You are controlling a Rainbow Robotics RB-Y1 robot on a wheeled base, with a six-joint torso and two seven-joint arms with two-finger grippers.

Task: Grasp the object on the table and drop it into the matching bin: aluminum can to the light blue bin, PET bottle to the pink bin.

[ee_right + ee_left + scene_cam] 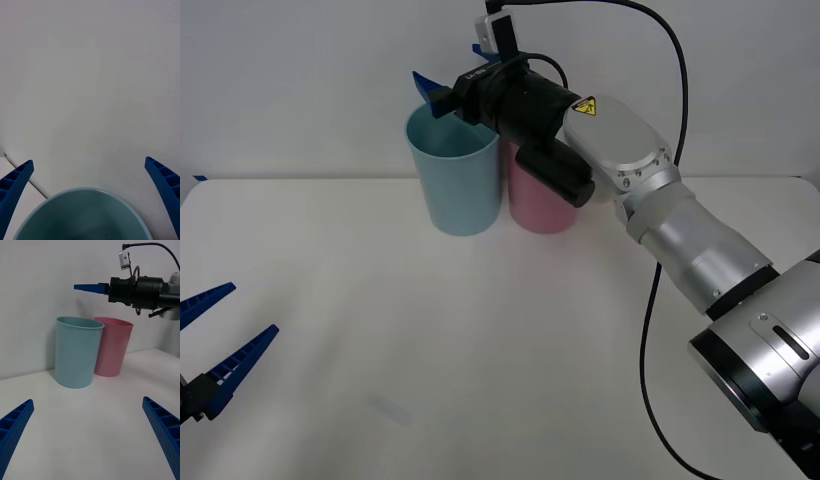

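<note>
Light blue bin (453, 170) sits under the right pincer (455, 75), which hangs just above its rim with blue fingers (15, 183) spread wide and nothing between them. I cannot tell where the can is. Touching the blue bin stands the pink bin (536, 200), half behind the right arm. Nearer, well above the white worktop (480, 340), the left pincer (215, 335) waits wide open, holding nothing.

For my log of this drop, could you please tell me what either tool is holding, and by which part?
Nothing is held. The right tool hangs open above the light blue bin, and the left tool waits open near the table edge.
</note>
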